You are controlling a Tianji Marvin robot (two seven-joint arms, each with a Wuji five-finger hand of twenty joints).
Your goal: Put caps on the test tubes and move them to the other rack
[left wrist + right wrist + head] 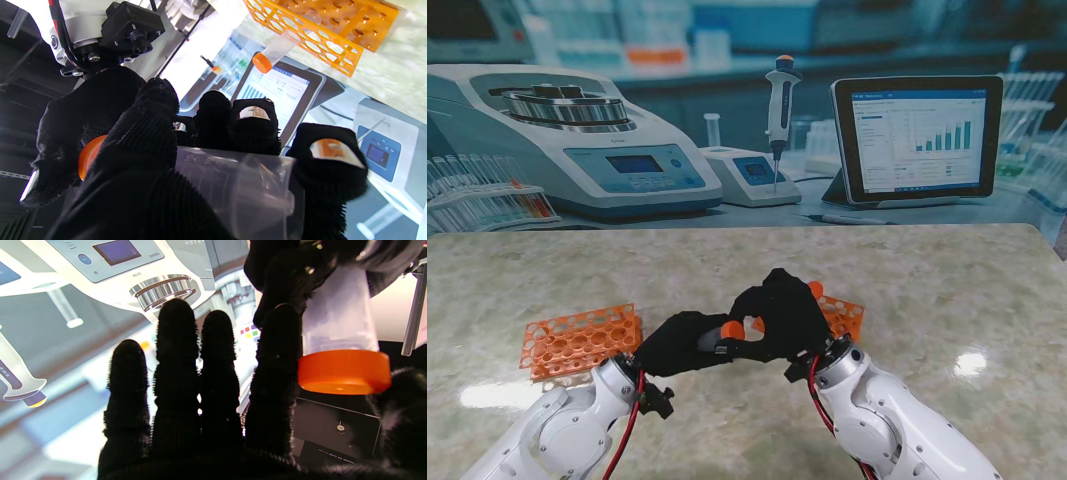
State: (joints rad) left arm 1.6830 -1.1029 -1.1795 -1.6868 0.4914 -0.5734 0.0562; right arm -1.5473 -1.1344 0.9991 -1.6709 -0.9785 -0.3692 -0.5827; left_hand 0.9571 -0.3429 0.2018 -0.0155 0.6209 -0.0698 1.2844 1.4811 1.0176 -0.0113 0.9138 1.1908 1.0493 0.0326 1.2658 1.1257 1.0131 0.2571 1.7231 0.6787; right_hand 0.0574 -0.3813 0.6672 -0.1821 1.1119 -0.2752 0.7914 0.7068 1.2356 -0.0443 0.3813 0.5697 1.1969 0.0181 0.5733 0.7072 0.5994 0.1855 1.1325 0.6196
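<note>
Black-gloved left hand (677, 345) wrapped around clear plastic test tube (240, 186), raised over marbled bench (927, 290) between two orange perforated racks (579, 340); black-gloved right hand (782, 310) pinching its round orange cap (343, 371) with thumb and forefinger

Bright overhead light; glare patches on table (972, 362); wrist views backlit, backgrounds possibly motion-blurred.

Tube (233, 186): clear smooth plastic. Cap (343, 371): orange matt plastic. Table (927, 290): glossy marbled stone. Hands: fuzzy black cloth.
</note>
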